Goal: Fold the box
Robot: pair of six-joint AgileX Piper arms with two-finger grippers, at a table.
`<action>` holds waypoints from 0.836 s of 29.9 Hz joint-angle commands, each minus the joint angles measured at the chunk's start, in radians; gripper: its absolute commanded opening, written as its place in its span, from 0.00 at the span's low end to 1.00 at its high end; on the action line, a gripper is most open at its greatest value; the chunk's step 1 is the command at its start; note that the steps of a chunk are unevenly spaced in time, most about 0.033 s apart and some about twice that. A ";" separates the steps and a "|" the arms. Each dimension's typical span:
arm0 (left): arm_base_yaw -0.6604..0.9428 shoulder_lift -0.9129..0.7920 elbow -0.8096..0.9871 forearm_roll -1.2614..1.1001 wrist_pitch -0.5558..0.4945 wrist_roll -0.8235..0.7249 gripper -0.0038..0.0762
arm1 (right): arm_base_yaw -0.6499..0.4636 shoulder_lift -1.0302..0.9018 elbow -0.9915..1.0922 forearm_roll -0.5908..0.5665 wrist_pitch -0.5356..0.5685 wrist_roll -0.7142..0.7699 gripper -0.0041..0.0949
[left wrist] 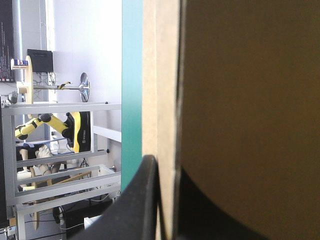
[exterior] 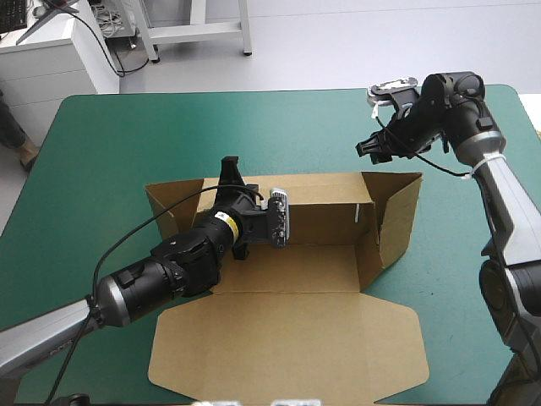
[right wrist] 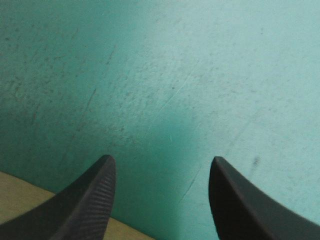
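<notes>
This looks like a robotics lab or test workshop. A left arm and a right arm, both robot arms, reach over a table with a plain teal-green cover. Beyond the table's far edge is a bare pale floor. A white cabinet stands at the far left with cables beside it, next to the legs of a white metal stand. The left wrist view shows a grey metal rack with loose wires underneath.
</notes>
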 commanded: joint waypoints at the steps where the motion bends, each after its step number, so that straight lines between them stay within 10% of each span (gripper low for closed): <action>1: -0.009 -0.021 -0.012 -0.038 -0.043 -0.019 0.04 | -0.008 -0.060 0.015 0.071 0.009 -0.017 0.56; 25: -0.009 -0.021 -0.012 -0.038 -0.043 -0.019 0.04 | -0.008 -0.575 0.663 0.132 -0.137 -0.081 0.53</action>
